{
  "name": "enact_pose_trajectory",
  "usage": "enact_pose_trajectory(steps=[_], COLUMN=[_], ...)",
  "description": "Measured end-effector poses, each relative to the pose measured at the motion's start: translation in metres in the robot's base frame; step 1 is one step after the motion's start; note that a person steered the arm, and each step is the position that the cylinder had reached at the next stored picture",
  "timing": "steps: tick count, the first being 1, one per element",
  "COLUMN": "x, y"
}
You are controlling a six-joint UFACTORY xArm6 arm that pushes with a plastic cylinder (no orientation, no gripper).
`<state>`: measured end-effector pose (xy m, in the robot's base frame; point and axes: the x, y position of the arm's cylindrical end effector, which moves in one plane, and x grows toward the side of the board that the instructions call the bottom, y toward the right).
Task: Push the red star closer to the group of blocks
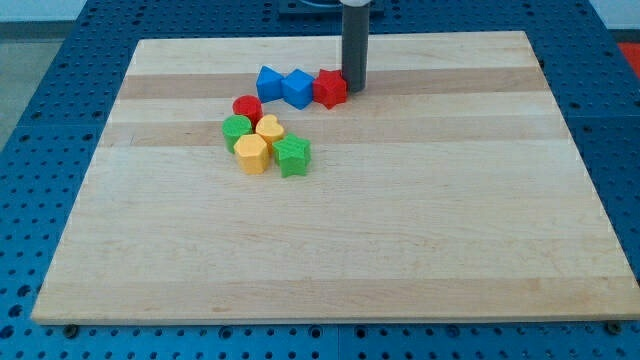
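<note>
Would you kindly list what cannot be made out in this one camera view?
- My tip: whether it touches the red star is unclear; they overlap.
- Rod's upper part and the arm: cut off by the view's top.
- Red block: partly hidden behind the green block; exact shape uncertain.

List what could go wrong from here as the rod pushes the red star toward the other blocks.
My tip sits against the view's right side of the red star, which already touches the blue cube. Further pushing would likely shove that cube and the blue block beyond it toward the view's left, breaking up the row.

The contact looks slightly off the star's centre, so the star might rotate or slip off the tip rather than move straight.
</note>
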<state>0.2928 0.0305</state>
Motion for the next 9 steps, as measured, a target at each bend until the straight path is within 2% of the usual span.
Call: enact_pose_trajectory(steps=[1,2,5,7,9], x=[-0.032,-0.037,0.008,0.010,0.041], y=[0.001,-0.006,-0.024,-0.033,-0.033])
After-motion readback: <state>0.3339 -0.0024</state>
